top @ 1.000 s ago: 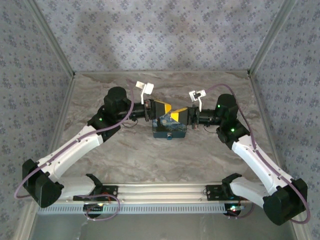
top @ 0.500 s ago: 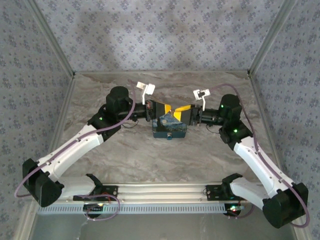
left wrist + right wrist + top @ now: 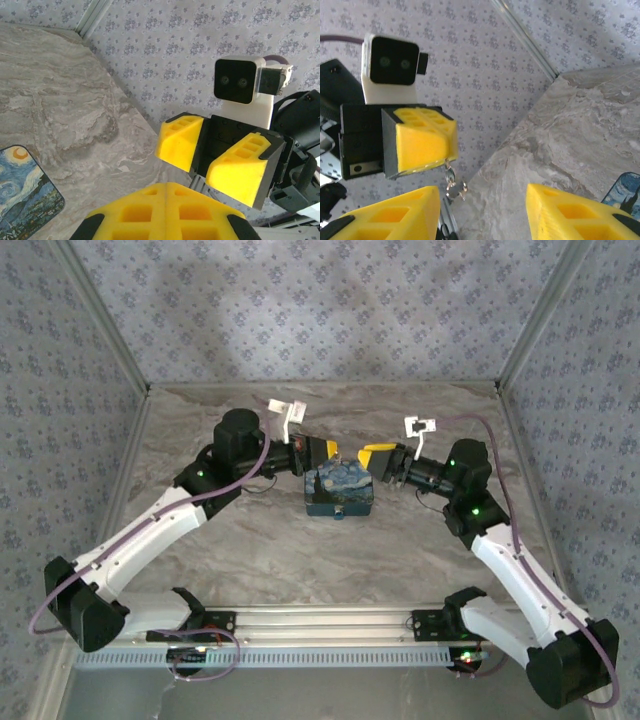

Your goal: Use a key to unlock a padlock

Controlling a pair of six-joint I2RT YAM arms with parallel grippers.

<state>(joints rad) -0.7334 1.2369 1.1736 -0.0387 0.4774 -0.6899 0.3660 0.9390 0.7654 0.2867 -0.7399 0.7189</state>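
Your left claw (image 3: 445, 145) is clenched at the far edge of the starry blue box (image 3: 340, 492), with a small metal ring (image 3: 451, 176) dangling from it. Your right claw (image 3: 206, 156) is released and faces it near the box's far right corner.

I've pulled the right gripper (image 3: 372, 452) back off the blue box (image 3: 340, 492). A second ago it was over the box lid, tip to tip with the left gripper (image 3: 322, 451); now it hangs past the box's right rear corner, with a gap between the two. The lid shows nearly whole now. The right elbow (image 3: 468, 502) has swung further out from the box.
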